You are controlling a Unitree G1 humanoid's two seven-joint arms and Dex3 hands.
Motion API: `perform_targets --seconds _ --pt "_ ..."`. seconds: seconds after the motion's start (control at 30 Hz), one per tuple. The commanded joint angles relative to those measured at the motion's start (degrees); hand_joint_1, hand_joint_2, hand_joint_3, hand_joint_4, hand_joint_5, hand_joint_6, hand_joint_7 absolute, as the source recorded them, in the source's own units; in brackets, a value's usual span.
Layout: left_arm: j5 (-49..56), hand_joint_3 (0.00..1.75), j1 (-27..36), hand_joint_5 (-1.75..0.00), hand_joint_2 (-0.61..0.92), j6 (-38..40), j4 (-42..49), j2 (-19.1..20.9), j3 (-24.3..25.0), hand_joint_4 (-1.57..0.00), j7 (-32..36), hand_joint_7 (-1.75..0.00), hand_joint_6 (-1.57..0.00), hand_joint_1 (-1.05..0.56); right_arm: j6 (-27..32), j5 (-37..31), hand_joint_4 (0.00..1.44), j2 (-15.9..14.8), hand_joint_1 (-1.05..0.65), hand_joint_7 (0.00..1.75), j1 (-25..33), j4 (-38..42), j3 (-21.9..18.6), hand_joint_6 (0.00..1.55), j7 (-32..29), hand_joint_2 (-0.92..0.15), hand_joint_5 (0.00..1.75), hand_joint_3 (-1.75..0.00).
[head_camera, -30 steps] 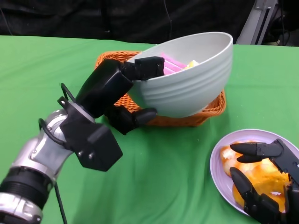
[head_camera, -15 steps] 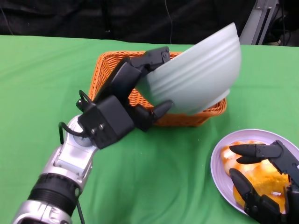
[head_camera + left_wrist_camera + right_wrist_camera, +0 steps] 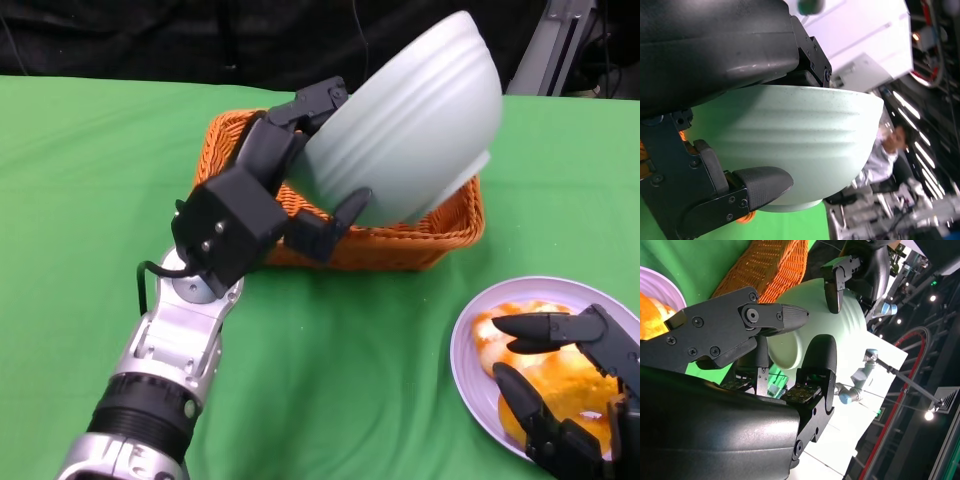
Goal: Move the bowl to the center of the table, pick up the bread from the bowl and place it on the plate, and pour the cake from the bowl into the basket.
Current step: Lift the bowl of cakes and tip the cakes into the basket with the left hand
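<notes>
The left hand [image 3: 262, 205] has tipped the gripped pale bowl [image 3: 410, 140] onto its side over the wicker basket [image 3: 445, 232] (cake presumably dumped); the right hand [image 3: 565, 385] hovers empty, fingers apart, over the plate [image 3: 470, 345].

Pale green ribbed bowl [image 3: 415, 130]; orange basket [image 3: 420, 235]; lavender plate [image 3: 470, 380].

Pale green ribbed bowl [image 3: 415, 135] tipped onto its side above the orange wicker basket [image 3: 420, 240], far centre. Golden bread [image 3: 560, 390] sits on the lavender plate [image 3: 470, 345], near right.
</notes>
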Motion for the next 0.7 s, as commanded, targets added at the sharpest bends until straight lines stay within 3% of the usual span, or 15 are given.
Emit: perform_targets --seconds 0.03,0.67,0.7 --pt "-2.39 1.71 0.19 -1.75 0.22 2.67 -2.9 -1.2 2.06 -1.01 1.56 -1.71 -0.84 -0.1 -1.09 1.06 0.51 -0.68 -0.27 0.96 0.21 0.43 0.04 0.53 0.19 -0.81 1.34 -0.42" --pt "-3.16 1.75 0.81 -1.75 0.19 6.55 -5.41 -2.84 3.7 -1.03 1.94 -1.69 -0.87 -0.07 -2.53 1.31 0.52 -0.8 -0.25 0.95 0.06 1.43 -0.32 0.51 0.69 -0.85 1.33 -0.36" --pt "-7.66 1.75 -0.13 -1.75 0.19 9.86 -5.37 -4.28 6.2 -1.03 1.36 -1.69 -0.87 -0.07 -1.53 0.78 0.52 -0.54 -0.25 0.95 0.42 0.57 -0.32 0.51 0.79 -0.85 1.33 -0.36"
